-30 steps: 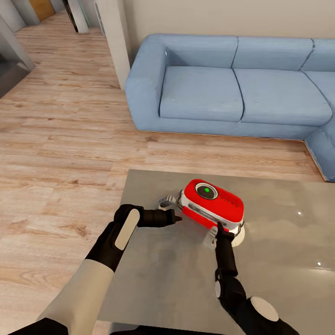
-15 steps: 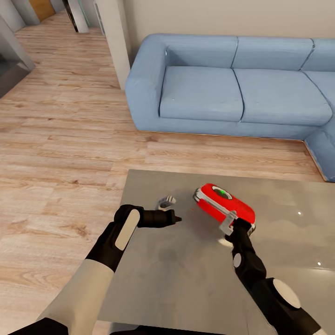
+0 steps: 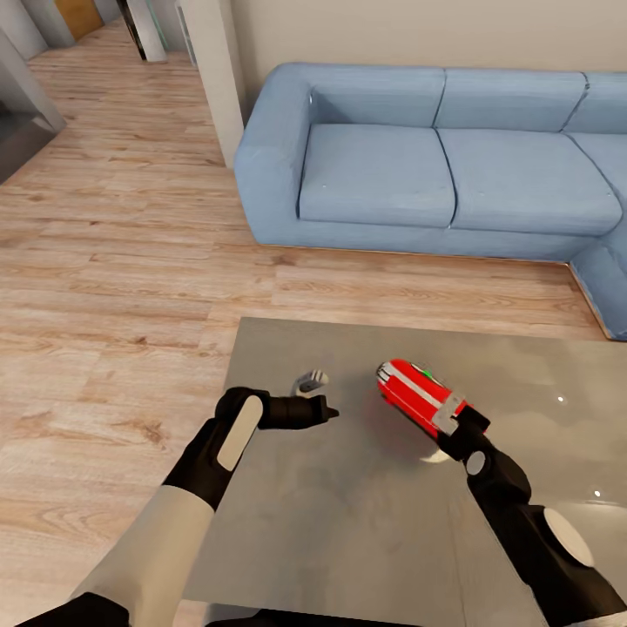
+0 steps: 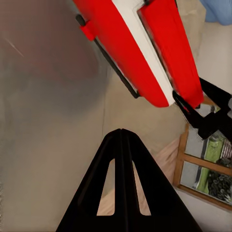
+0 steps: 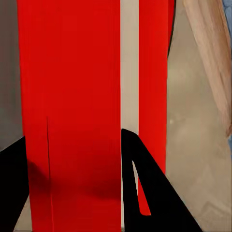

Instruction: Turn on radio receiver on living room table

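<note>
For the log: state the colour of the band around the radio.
White, running between the red halves of the radio; clearest in the left wrist view.

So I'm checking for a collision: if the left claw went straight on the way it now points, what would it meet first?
Probably the radio receiver, held tilted off the table by the right claw. The left claw points at it across a gap; depth is uncertain.

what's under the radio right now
The glossy grey table lies beneath the red radio, gripped at one end by the right pincer. Whether it touches the tabletop is unclear.
</note>
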{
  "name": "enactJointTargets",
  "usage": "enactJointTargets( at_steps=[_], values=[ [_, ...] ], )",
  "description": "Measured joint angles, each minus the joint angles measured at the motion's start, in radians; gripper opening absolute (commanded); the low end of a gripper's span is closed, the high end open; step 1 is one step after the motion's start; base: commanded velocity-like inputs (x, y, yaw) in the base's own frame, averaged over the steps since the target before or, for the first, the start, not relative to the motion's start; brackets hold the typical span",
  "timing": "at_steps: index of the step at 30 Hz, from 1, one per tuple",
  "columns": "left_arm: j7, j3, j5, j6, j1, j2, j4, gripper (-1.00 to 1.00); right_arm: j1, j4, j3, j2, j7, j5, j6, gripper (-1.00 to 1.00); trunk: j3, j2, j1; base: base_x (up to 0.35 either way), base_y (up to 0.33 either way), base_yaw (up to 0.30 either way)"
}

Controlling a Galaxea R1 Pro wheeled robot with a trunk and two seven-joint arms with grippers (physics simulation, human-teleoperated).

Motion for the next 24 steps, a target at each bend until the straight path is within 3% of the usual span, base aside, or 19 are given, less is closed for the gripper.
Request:
enactJointTargets(
  at_steps=[5,9,11,15,19,24],
  values=[
    [0.001,0.000,-0.007,-0.007,0.000,0.000,0.012,-1.00,-0.036,-0.001,-0.073,0.000,0.156,0.000,0.002,-1.00,0.000,0.000,0.000,0.000,0.000,0.000],
    [0.001,0.000,-0.018,-0.009,0.000,0.000,0.015,-1.00,-0.083,0.000,-0.166,0.000,0.346,-0.001,0.004,-1.00,0.000,0.000,0.000,0.000,0.000,0.000],
    [0.001,0.000,-0.020,-0.009,0.000,0.000,0.021,-1.00,-0.114,0.002,-0.226,-0.001,0.473,-0.002,0.006,-1.00,0.000,0.000,0.000,0.000,0.000,0.000],
    [0.001,0.000,-0.021,-0.023,0.000,0.000,0.033,-1.00,-0.146,0.007,-0.306,0.000,0.631,-0.002,0.009,-1.00,0.000,0.000,0.000,0.000,0.000,0.000],
    [0.006,0.000,-0.021,-0.034,0.000,0.000,0.037,-1.00,-0.153,0.011,-0.329,-0.002,0.672,-0.001,0.018,-1.00,0.000,0.000,0.000,0.000,0.000,0.000],
    [0.028,0.000,-0.020,-0.038,0.000,0.000,0.042,-1.00,-0.162,0.014,-0.337,-0.029,0.690,-0.001,0.061,-1.00,0.000,0.000,0.000,0.000,0.000,0.000]
  ],
)
